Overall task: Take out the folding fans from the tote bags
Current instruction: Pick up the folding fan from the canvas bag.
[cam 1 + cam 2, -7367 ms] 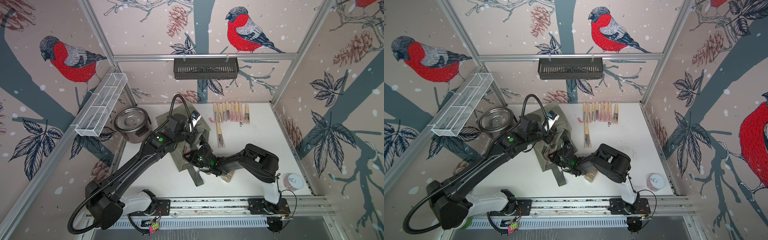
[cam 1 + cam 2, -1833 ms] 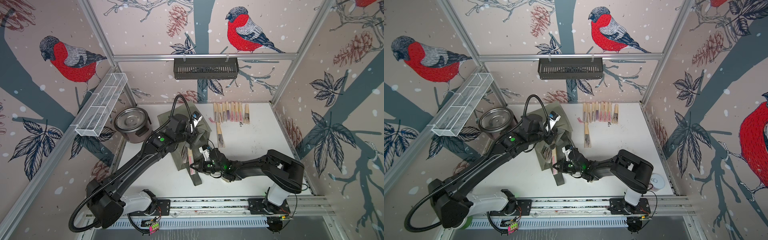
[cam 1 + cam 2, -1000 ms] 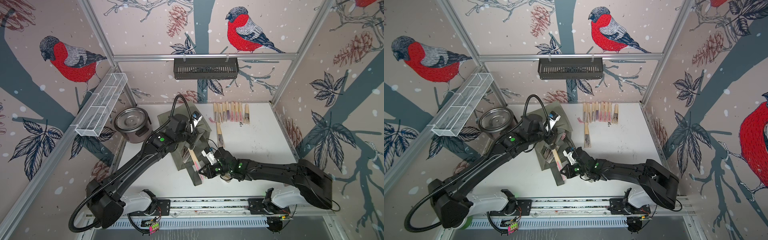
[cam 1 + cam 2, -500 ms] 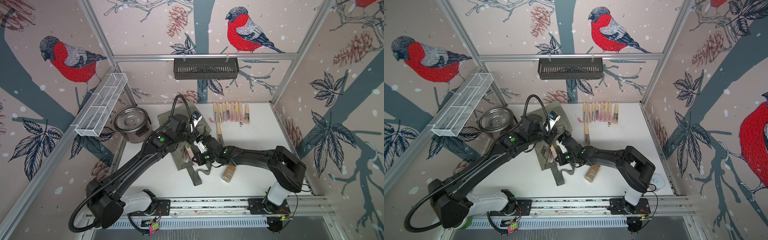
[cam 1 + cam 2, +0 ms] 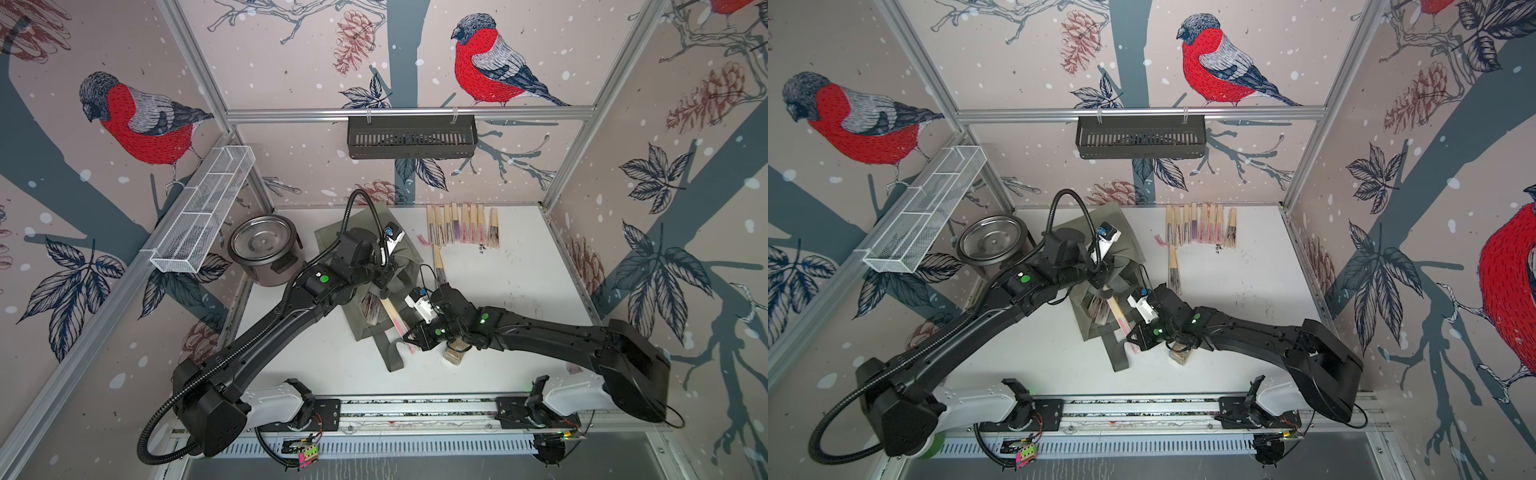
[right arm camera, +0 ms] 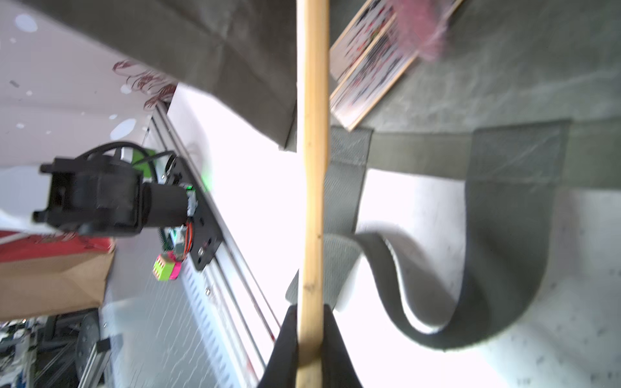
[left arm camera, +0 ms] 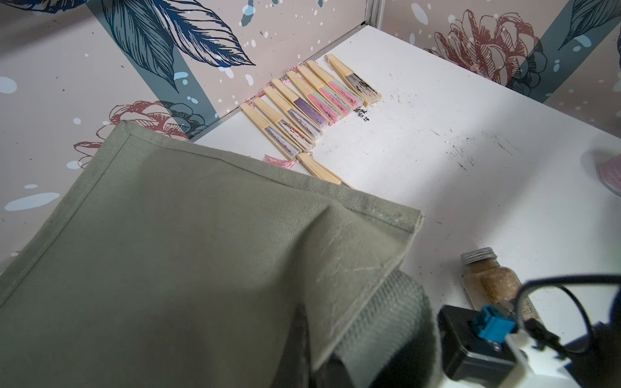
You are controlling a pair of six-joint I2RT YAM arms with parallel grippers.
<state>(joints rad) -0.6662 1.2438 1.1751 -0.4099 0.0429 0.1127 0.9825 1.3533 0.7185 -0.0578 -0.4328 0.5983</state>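
Since the white table (image 5: 519,299) carries everything, the soft olive-grey fabric tote bag (image 7: 168,252) is the largest thing on it. It lies slumped at centre left in both top views with its mouth toward the lower edge. The left gripper (image 5: 384,286) has its fingers closed on a fold of the rim, holding the mouth up. The round steel pot (image 5: 262,249) stands left of the bag, well clear. A row of closed fans (image 5: 461,226) already lies at upper centre. The bag's long strap handle (image 6: 487,252) loops on the table just under the work and could catch a tassel. The right gripper (image 6: 311,312) has its fingers clamped on the leaf end of a slim closed folding fan with a pink leaf (image 5: 395,320), which slants half out of the mouth. It looks light and stiff along its length, with smooth sticks and a delicate leaf, so the bamboo guards are the safe hold. More fans (image 5: 370,307) remain inside. A small glass spice jar with a metal cap (image 7: 490,278) lies just beside the right wrist and could be knocked.
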